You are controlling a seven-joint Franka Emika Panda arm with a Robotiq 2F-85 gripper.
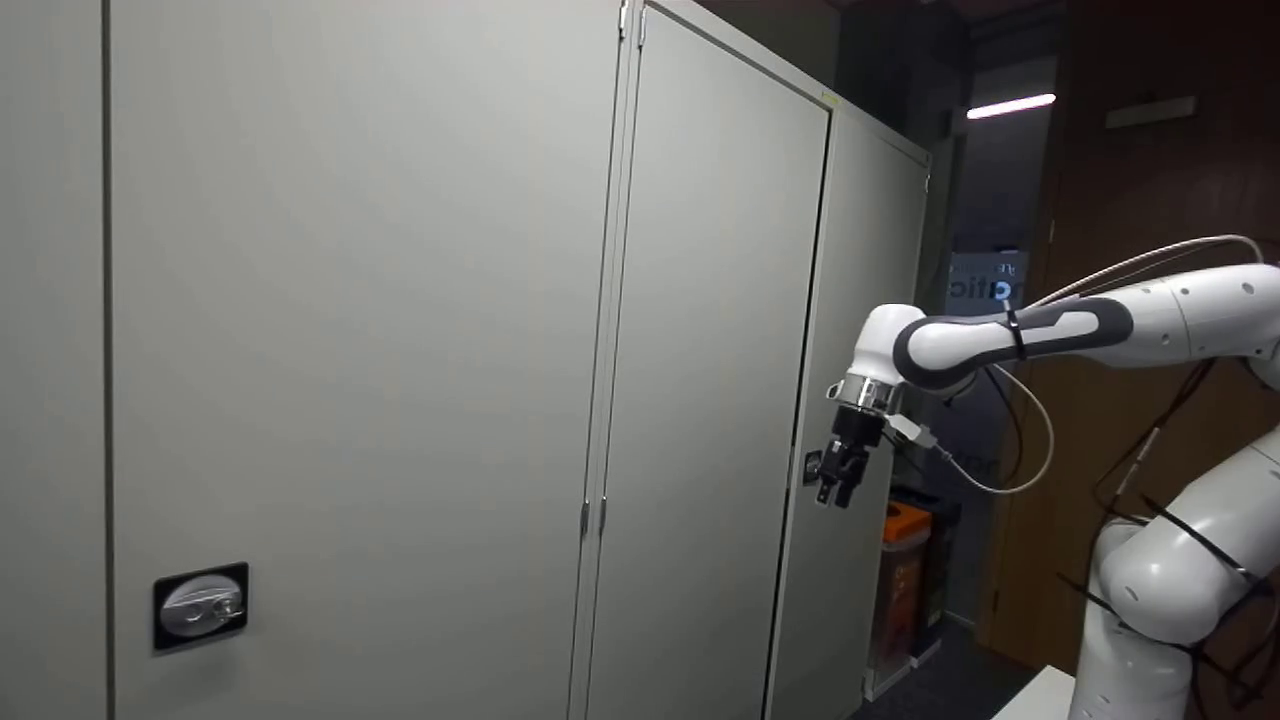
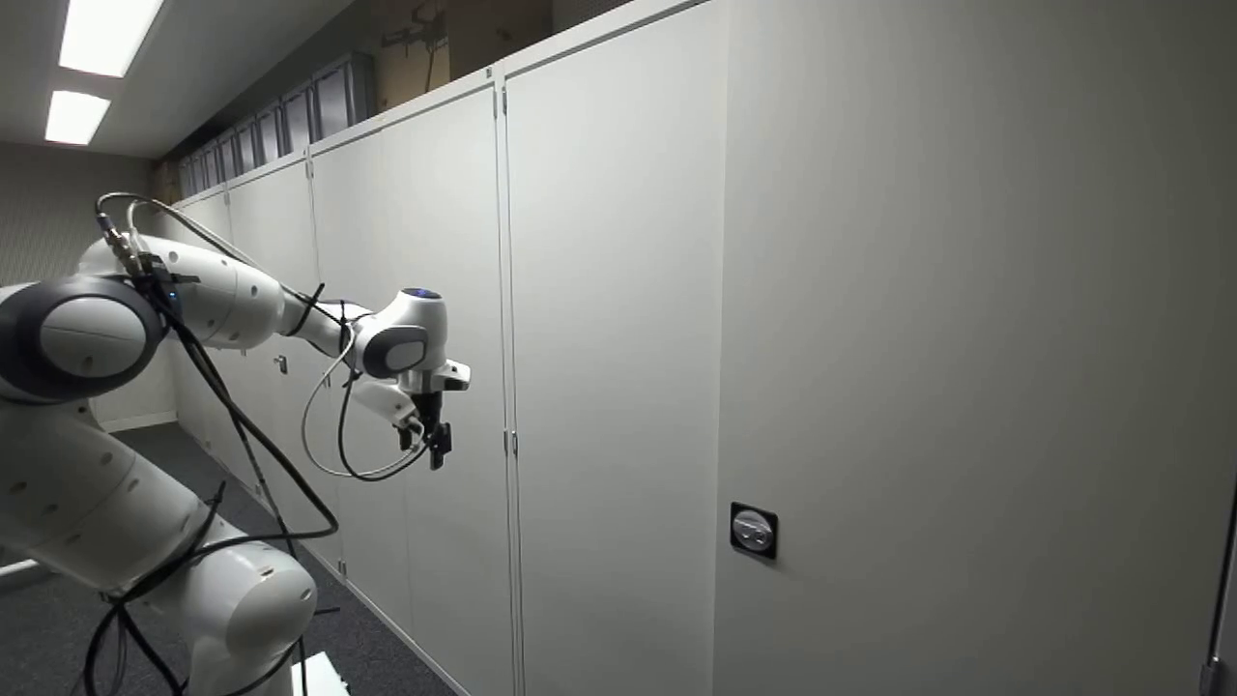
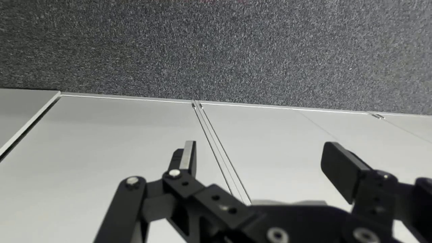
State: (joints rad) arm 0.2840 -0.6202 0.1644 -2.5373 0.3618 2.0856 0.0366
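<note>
Both exterior views are largely filled by a row of tall, pale grey cabinets (image 1: 350, 300), and the lower part of the wrist view is backed by their fronts too. The upper part of that view is covered by dark grey carpet (image 3: 216, 50). In both exterior views the white arm (image 2: 232, 290) is seen stretched out near the cabinets. In an exterior view an orange-topped bin (image 1: 905, 520) is placed at the far end of the row. The black gripper (image 3: 259, 150) is pointed downward beside the cabinet fronts — its fingers (image 3: 341, 168) are spread wide, and only pale cabinet surface is framed between their tips; how near the fronts it is held cannot be told. Metal latches (image 2: 753, 530) are set into the doors (image 2: 918, 290), and in an exterior view a further latch (image 1: 811, 467) is shown just beside the gripper. Slim hinges (image 1: 585, 517) are fixed along the seams.
</note>
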